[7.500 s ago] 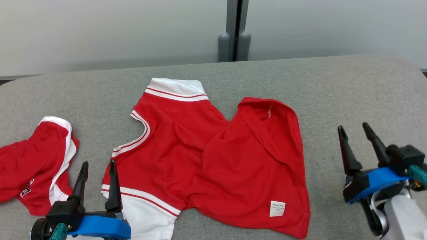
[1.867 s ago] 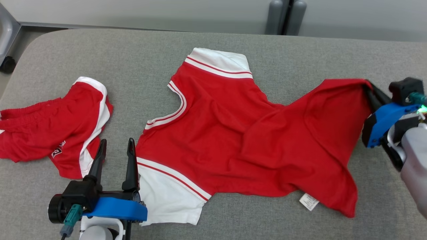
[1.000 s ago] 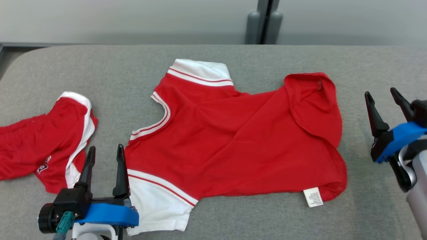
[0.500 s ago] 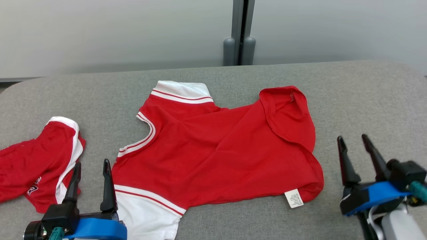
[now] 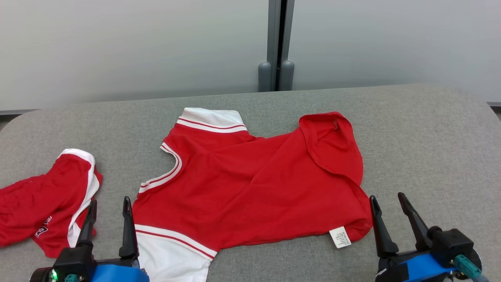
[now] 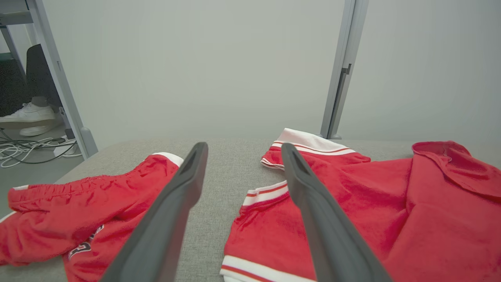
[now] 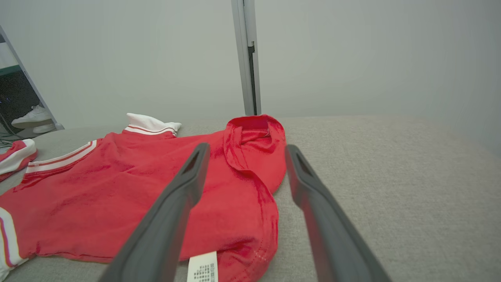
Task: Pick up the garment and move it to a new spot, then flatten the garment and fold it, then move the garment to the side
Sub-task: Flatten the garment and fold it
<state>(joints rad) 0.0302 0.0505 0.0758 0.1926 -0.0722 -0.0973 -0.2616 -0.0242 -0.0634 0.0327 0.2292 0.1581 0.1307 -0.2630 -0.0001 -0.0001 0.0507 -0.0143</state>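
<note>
- Red garment [image 5: 250, 192] released mid-surface [image 5: 430, 129], far-right corner folded over (flattening unfinished).
- Drawn back to near edge: left hand [image 5: 109, 200], right hand [image 5: 386, 196], apart, empty.

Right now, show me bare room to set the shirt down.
Widest: the grey table right of the red shirt, ahead of the open right gripper. A bare strip also runs behind the shirt. Crowded: the left, between red shorts, left gripper and shirt.
</note>
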